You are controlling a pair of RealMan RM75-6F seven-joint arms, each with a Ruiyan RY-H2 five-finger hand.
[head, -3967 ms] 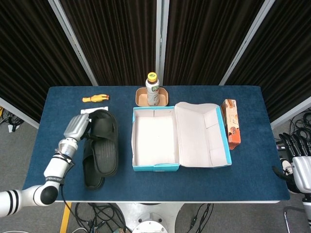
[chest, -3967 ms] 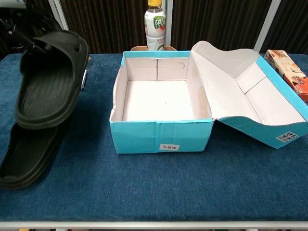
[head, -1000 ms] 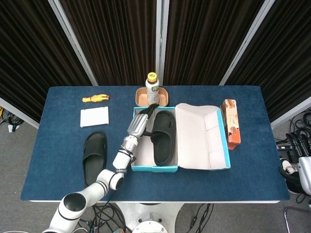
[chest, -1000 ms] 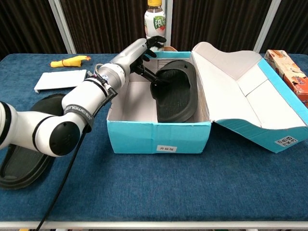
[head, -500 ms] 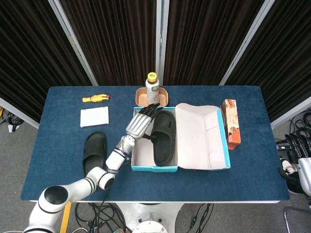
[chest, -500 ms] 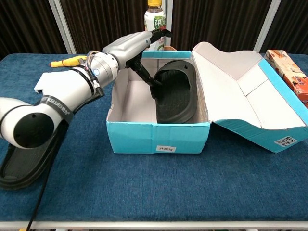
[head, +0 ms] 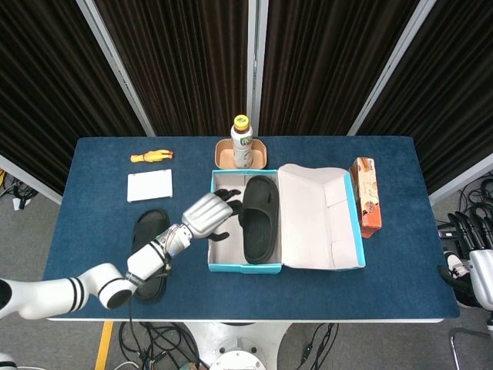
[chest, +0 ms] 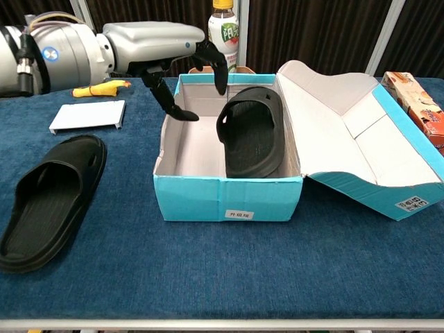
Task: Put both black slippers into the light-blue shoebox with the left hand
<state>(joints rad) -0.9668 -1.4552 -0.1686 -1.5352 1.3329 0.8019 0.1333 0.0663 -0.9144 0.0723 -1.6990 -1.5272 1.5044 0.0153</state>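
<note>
- Leftmost, one slipper (chest: 50, 198) lies sole-down on the table, well apart from the shoebox (chest: 229, 195); it looks light, rubbery and bendy, probably best gripped across the strap or by a side edge.
- Next, the left hand (chest: 182, 61) hovers over the shoebox's left wall, fingers spread, holding nothing.
- Inside the shoebox, a second slipper (chest: 252, 139) leans on its right wall: two slippers, one shoebox.
- Far right, the right hand (head: 467, 250) barely shows; whether it is open I cannot tell.
</note>
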